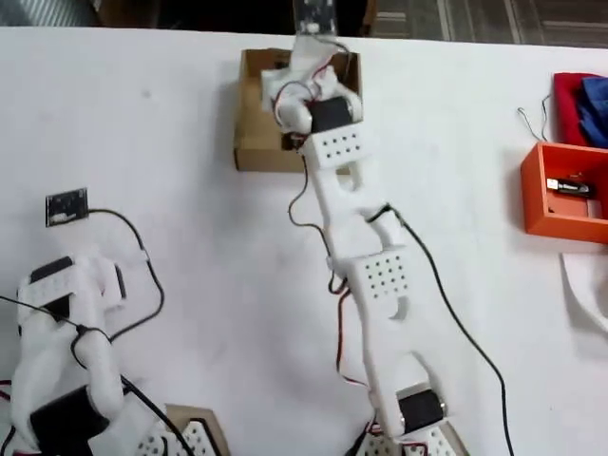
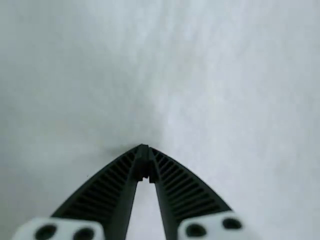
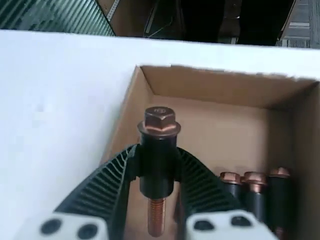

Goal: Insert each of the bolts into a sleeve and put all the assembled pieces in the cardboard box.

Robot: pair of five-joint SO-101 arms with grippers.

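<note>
A: What is held, and where?
B: The right gripper [image 3: 157,165] clamps the sleeve [image 3: 156,175], bolt [image 3: 159,122] through it, over the cardboard box [image 3: 220,85] (rigid, probably weighty; grip the sleeve's middle). The left gripper [image 2: 143,162] is closed, empty.

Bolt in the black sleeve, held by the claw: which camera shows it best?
The right wrist view: the bolt in its sleeve, close up in the right gripper over the cardboard box. In the high view the arm hides it. The left wrist view faces the table.
</note>
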